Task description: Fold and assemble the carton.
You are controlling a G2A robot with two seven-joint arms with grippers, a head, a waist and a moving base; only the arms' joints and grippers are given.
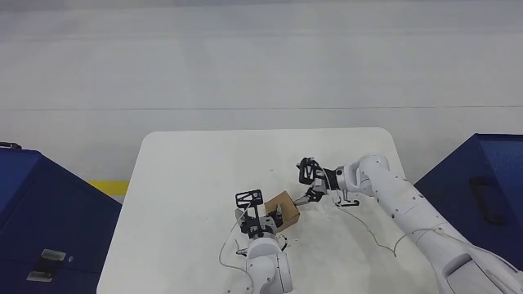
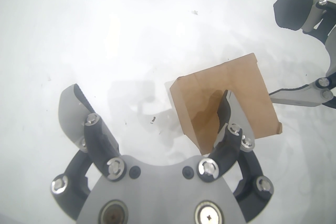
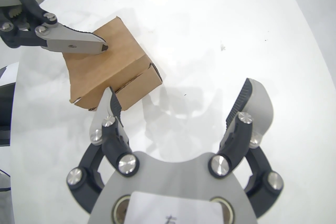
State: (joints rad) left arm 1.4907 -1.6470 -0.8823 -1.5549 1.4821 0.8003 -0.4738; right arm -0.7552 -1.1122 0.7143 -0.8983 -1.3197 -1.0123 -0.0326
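Nothing can be read in full. A white label [image 3: 174,205] on the mounting plate [image 3: 147,177] of the right pincer [image 3: 179,85] bears one dark character, cut off at the edge. Two pale stickers [image 1: 53,255] on a blue unit [image 1: 41,204] are too small to read.

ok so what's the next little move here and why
Probably push the right pincer forward to press the end flap shut. Both pincers are open. One finger of the left pincer rests on top of the carton, steadying it, and that flap's seam looks slightly gaping.
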